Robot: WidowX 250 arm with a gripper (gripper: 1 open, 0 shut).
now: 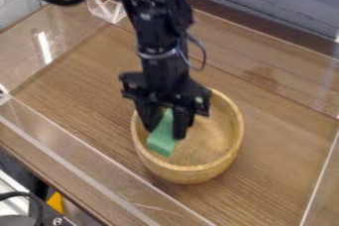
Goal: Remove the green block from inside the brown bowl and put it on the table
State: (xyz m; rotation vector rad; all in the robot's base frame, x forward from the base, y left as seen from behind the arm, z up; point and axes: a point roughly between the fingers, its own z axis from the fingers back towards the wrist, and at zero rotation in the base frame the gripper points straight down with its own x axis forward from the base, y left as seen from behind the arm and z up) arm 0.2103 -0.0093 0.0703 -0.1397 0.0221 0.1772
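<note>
The green block hangs tilted between the fingers of my gripper, which points straight down and is shut on it. The block's lower end is still within the rim of the brown bowl, above the bowl's floor. The round wooden bowl rests on the table toward the front right. The black arm rises from the gripper toward the upper left and hides part of the bowl's far rim.
Clear acrylic walls edge the tabletop at the front and left. Bare wood lies to the left of the bowl and behind it. A dark cable loops near the arm's top.
</note>
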